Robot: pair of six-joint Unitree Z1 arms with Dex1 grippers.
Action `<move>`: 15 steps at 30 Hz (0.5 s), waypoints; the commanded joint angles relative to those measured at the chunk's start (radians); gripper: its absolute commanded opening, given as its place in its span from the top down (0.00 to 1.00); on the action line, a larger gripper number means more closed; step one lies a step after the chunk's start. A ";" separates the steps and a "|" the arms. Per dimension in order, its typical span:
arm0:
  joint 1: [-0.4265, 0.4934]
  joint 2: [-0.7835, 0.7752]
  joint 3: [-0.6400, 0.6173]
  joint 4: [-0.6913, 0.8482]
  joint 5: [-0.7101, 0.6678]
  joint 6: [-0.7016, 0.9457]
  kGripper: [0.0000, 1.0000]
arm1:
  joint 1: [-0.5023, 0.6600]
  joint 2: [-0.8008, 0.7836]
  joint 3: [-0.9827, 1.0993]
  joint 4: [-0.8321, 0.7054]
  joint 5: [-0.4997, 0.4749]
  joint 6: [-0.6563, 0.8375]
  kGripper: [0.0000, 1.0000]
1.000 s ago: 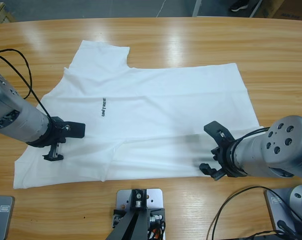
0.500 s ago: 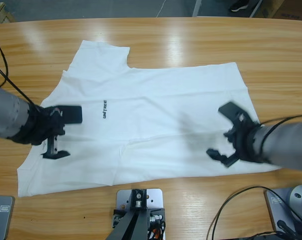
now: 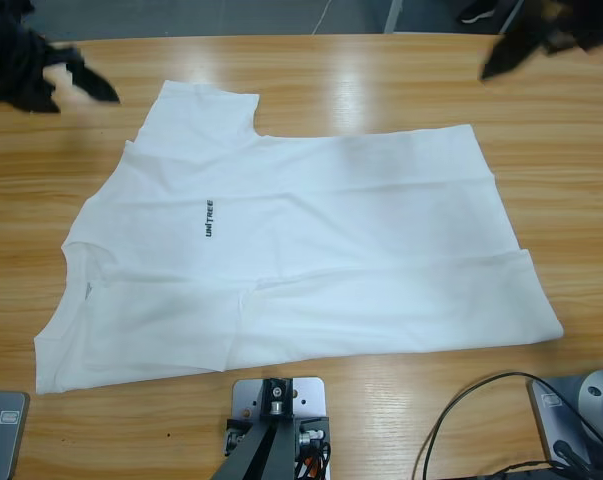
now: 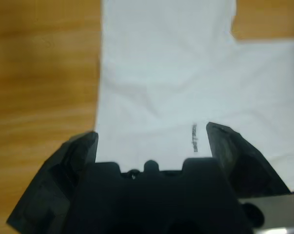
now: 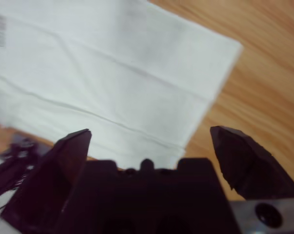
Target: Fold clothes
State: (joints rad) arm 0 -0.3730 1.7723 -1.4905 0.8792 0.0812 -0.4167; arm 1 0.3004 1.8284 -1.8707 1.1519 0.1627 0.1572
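Note:
The clothes are one white T-shirt (image 3: pixel 311 250) lying flat on the wooden table (image 3: pixel 571 160), neck to the left and hem to the right. A small dark logo (image 3: pixel 207 217) marks its chest. One sleeve (image 3: pixel 206 105) points to the far side. My left gripper (image 3: pixel 43 70) hovers off the shirt at the far left corner, open and empty. In the left wrist view the left gripper (image 4: pixel 151 141) looks down on the shirt (image 4: pixel 166 73) and logo (image 4: pixel 194 138). My right gripper (image 3: pixel 539 40) is at the far right, open; the right gripper (image 5: pixel 149 139) faces the shirt's hem corner (image 5: pixel 225 53).
Bare wood surrounds the shirt on all sides. Black cables (image 3: pixel 461 415) loop at the near right edge. Beyond the table's far edge is grey floor (image 3: pixel 231 15).
Both grippers have left their places over the shirt and swung up and away to the far corners. The shirt's near right corner now lies further right.

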 commanded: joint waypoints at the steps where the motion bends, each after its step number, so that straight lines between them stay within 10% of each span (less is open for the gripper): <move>1: 0.213 0.371 -0.459 0.138 -0.282 0.492 0.13 | -0.158 0.235 -0.132 0.037 0.154 -0.111 0.02; 6: 0.319 0.542 -0.735 0.205 -0.387 0.558 0.14 | -0.230 0.277 -0.107 0.023 0.171 -0.133 0.02; 15: 0.272 0.691 -0.804 0.277 -0.373 0.491 0.10 | -0.273 0.279 0.054 -0.076 0.178 -0.139 0.02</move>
State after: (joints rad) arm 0 -0.0636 2.3020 -2.2380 1.1015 -0.3156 0.1392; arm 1 0.0537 2.0518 -1.9266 1.1347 0.3283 0.0299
